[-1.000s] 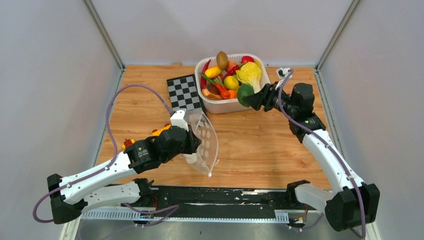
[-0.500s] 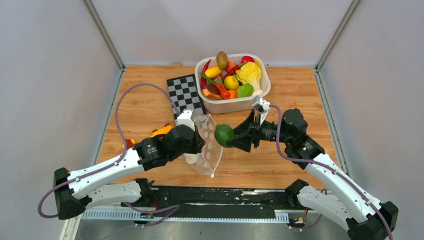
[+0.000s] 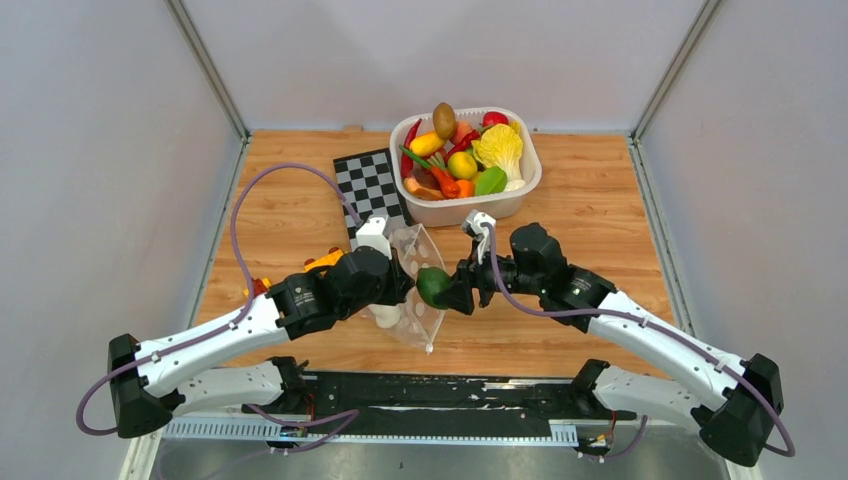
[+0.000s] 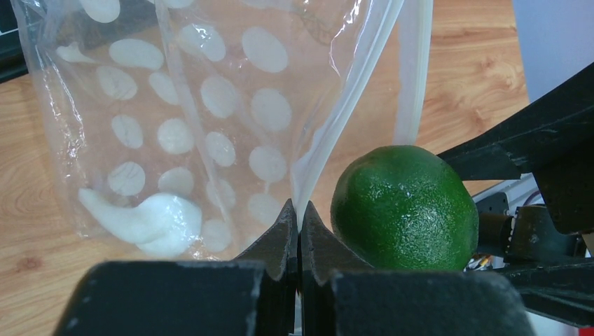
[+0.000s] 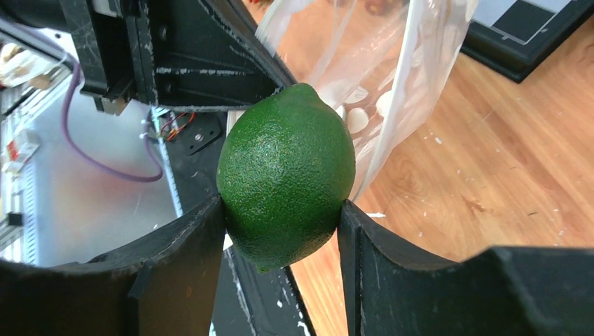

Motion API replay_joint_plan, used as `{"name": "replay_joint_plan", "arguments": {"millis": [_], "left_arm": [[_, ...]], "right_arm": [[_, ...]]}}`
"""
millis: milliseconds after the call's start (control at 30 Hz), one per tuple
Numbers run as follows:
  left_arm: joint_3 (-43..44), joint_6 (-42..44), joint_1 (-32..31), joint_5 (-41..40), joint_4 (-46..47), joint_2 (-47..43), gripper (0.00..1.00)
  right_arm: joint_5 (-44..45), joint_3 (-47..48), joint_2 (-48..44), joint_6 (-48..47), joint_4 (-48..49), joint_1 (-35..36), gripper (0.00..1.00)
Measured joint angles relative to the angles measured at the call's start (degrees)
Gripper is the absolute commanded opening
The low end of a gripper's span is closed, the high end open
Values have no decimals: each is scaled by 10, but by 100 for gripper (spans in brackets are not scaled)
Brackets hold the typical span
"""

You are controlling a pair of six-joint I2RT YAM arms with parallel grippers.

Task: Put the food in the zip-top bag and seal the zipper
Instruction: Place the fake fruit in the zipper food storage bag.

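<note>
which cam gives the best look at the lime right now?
Right wrist. The lime fills mid-frame, pinched between both fingers of the right end effector, skin texture clear. Left wrist shows it beside the zip-top bag, bottom hidden by the left end effector. Top external shows only a small green blob.

- white rigid plastic tub (image 3: 455, 210) holding toy produce (image 3: 500, 148): middle of the far edge.
- black-and-white checkered board (image 3: 368, 185): just left of the tub.
- clear dotted plastic zip-top bag (image 3: 420, 320): mid-table, toward the near edge.
- round green plastic lime (image 3: 433, 286): just beside the bag's right.
</note>
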Motion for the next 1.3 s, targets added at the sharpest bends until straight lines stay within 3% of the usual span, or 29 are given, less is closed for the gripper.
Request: {"name": "replay_joint_plan", "arguments": {"millis": [500,733,1000,1300], "left_arm": [[11,-13,0,51,14,-19,0],[11,-23,0,52,14,-36,0],[11,-33,0,22,10,-71,0],[8,-39,1,-8,3,-82,0]], "right_arm": [[371,47,31,-11,-23,137,43],[367,51,46,-14,-22,144,49],[324,51,48,-15,-6,144,70],[271,47,0,-17,30,144,77]]}}
